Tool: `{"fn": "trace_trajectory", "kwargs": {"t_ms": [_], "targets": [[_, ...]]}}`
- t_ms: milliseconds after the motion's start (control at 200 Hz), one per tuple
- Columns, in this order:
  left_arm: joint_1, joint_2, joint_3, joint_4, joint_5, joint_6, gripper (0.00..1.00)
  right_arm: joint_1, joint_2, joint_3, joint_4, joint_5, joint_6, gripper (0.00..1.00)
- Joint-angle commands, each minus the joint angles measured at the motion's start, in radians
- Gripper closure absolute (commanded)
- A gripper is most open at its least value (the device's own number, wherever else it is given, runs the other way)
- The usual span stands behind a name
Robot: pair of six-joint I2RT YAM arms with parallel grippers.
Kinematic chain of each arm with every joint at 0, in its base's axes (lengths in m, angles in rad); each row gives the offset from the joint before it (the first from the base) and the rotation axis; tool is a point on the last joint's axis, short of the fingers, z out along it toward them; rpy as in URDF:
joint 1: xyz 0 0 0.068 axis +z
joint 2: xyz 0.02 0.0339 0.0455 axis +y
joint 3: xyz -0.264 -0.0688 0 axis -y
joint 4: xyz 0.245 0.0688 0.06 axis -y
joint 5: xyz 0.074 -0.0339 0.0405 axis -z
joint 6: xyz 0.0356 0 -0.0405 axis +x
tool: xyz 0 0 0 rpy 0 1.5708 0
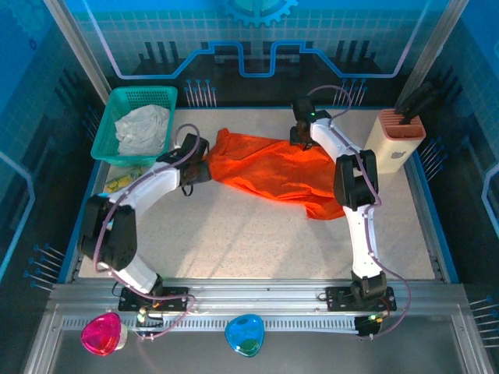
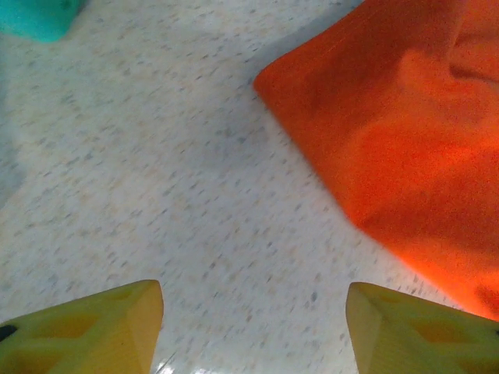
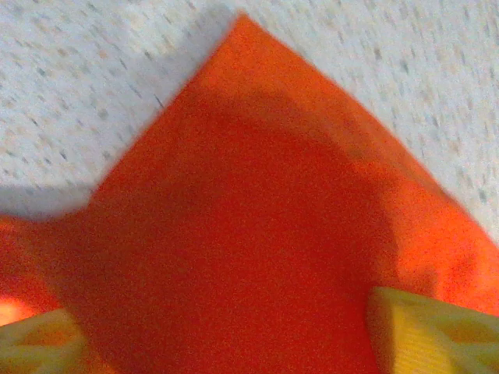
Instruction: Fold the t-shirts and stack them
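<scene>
Spreading the orange t-shirt (image 1: 273,167) flat is, in my judgement, the step in hand. It lies crumpled and slanted on the far middle of the worktop (image 1: 257,249), with a long tail running toward the near right, and no fold is made in it yet. The teal basket (image 1: 104,136) stands at the far left corner. The whitish-grey t-shirt (image 1: 142,128) lies bunched inside it, so this one comes later.

The left fingers (image 2: 101,327) are at the left tip of the orange cloth. In the left wrist view they stand wide apart with only bare worktop between them. The corner of the cloth lies just beside them, to the right, and they hold nothing. The right fingers (image 3: 425,327) are at the far right edge of the shirt, also wide apart, over the cloth just behind a pointed corner. I see no pinch on it.

To do the step well, each side should take one real corner, low at the worktop. The left fingers need to move a little right, so that the cloth comes between them. Then both should pull apart evenly and not lift high, otherwise the shirt bunches up.
</scene>
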Motion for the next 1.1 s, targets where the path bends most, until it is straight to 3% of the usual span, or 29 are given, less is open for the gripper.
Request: {"fn": "trace_trajectory", "kwargs": {"t_ms": [0, 60, 130, 185, 385, 475, 666, 801, 961, 1096], "targets": [[0.007, 0.105, 0.068, 0.011, 0.015, 0.036, 0.33, -0.003, -0.213, -0.148, 0.033, -0.006, -0.010, 0.15], [0.006, 0.157, 0.094, 0.020, 0.013, 0.036, 0.28, -0.005, -0.318, -0.279, 0.070, -0.010, -0.011, 0.08], [0.007, 0.216, 0.125, 0.032, 0.017, 0.036, 0.14, -0.004, -0.458, -0.452, 0.120, -0.028, -0.013, 0.01], [0.006, 0.263, 0.155, 0.037, 0.025, 0.036, 0.09, -0.003, -0.553, -0.578, 0.143, -0.046, -0.017, 0.00], [0.006, 0.427, 0.303, 0.025, 0.050, 0.052, 0.08, 0.026, -0.783, -0.882, 0.145, -0.151, -0.032, 0.01], [0.006, 0.484, 0.370, 0.005, 0.057, 0.055, 0.18, 0.064, -0.821, -0.947, 0.116, -0.199, -0.039, 0.07], [0.004, 0.492, 0.404, -0.005, 0.081, 0.049, 0.76, 0.136, -0.799, -1.056, 0.140, -0.244, -0.003, 0.17], [-0.010, 0.387, 0.327, 0.004, 0.089, 0.037, 1.00, 0.145, -0.746, -1.101, 0.189, -0.288, 0.044, 0.27], [-0.029, 0.229, 0.264, -0.046, 0.097, 0.028, 1.00, 0.164, -0.680, -1.074, 0.171, -0.303, 0.053, 0.46], [-0.044, 0.128, 0.308, -0.155, 0.100, 0.038, 1.00, 0.172, -0.660, -1.063, 0.151, -0.289, 0.049, 0.80]]}}
